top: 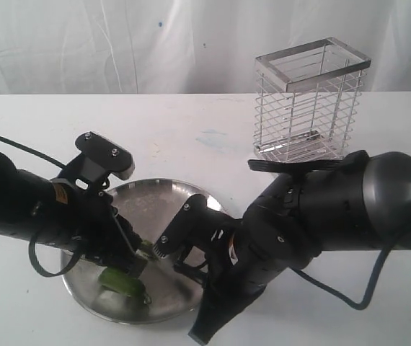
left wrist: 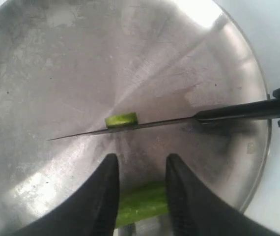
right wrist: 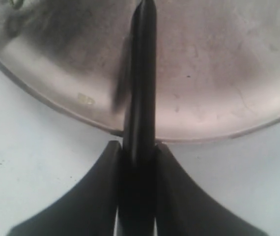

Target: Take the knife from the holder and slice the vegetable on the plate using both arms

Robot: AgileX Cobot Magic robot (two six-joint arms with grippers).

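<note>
knife (right wrist: 142,98) out of the holder (top: 310,101) (upper right), clamped in right gripper (right wrist: 137,147). left gripper (left wrist: 139,162) pinches green vegetable (left wrist: 142,204) on steel plate (left wrist: 56,73), lower centre. one slice (left wrist: 122,119) cut, blade against it; more cuts likely left.

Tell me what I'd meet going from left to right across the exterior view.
left arm → vegetable → right gripper → holder. The plate and the right arm each span several of these, so they are left out.
</note>
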